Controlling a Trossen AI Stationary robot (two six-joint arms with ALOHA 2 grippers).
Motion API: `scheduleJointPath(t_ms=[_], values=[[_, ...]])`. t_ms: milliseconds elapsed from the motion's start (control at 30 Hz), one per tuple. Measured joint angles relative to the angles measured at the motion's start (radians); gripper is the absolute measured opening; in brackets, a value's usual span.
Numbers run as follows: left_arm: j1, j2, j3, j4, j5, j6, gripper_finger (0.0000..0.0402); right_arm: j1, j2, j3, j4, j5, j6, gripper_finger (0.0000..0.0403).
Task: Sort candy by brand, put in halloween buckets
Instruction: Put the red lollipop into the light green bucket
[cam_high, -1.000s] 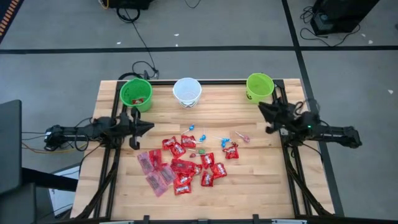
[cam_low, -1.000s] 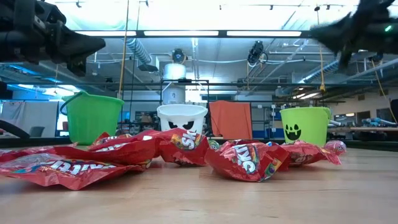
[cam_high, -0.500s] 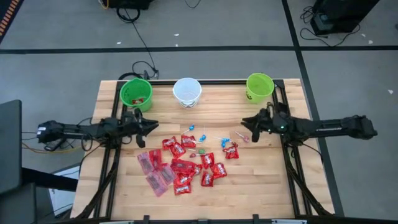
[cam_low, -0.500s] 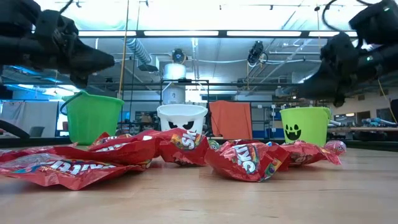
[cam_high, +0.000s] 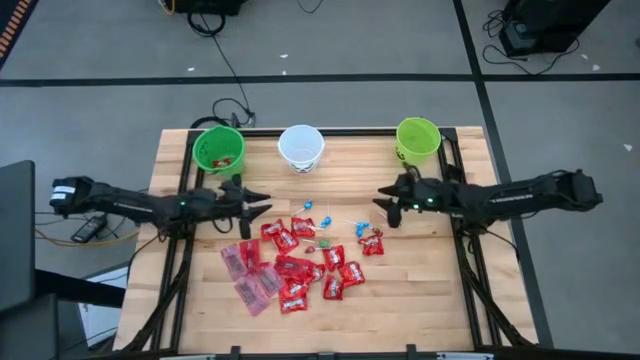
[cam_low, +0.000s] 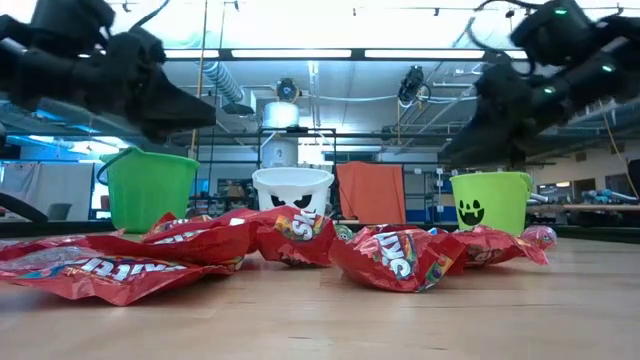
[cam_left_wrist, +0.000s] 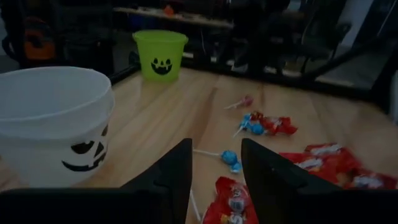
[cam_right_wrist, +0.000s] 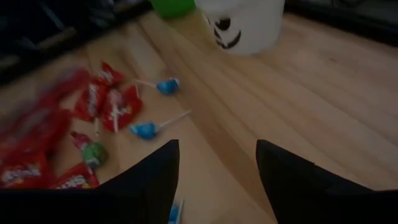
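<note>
The candy lies mid-table: shiny red packets (cam_high: 300, 262), pinkish translucent packets (cam_high: 250, 275) and small blue lollipops (cam_high: 322, 218). At the far edge stand the halloween buckets: a green one (cam_high: 219, 150), a white one with a face (cam_high: 301, 147) and a green one with a dark face (cam_high: 418, 139). My left gripper (cam_high: 258, 199) hovers open at the pile's left far side, above bare wood beyond the red packets. My right gripper (cam_high: 384, 200) hovers open at the pile's right far side, near blue lollipops (cam_right_wrist: 144, 129). Neither holds anything.
The left green bucket holds some red candy (cam_high: 224, 160). Black frame rails (cam_high: 465, 270) run along the table's left and right sides. Bare wood (cam_high: 400, 300) lies on the near side and right of the pile.
My left gripper has reached toward the table's right a little, still at the candy pile's left far side. Its fingers now stand apart. My right gripper has swung from beside the right green bucket toward the table's left, to the pile's right side. Both have come lower. The candy has not moved.
</note>
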Motion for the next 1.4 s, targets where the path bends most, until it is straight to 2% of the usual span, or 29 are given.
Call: scheduleJointPath(t_ms=[300,500,667,767,1067,1300,1400], values=[[0.001,0.258,0.127,-0.007,0.011,0.059,0.0145,0.0,0.22,0.313,-0.367,-0.009,-0.004,0.021],[0.001,0.418,0.168,-0.007,0.027,0.068,0.0145,0.004,0.328,0.453,-0.644,-0.054,0.015,0.0196],[0.001,0.526,0.207,-0.008,0.027,0.074,0.0145,0.004,0.401,0.49,-0.78,-0.171,0.042,0.0194],[0.001,0.581,0.235,-0.007,0.027,0.098,0.0145,0.004,0.439,0.491,-0.836,-0.207,0.042,0.0194],[0.001,0.717,0.311,0.003,0.027,0.122,0.0145,0.002,0.523,0.491,-0.917,-0.183,0.036,0.0195],[0.001,0.769,0.328,0.011,0.027,0.122,0.0145,0.003,0.596,0.491,-0.907,-0.188,0.033,0.0194],[0.001,0.775,0.327,0.007,0.027,0.121,0.0145,0.002,0.642,0.492,-0.898,-0.189,0.026,0.0181]])
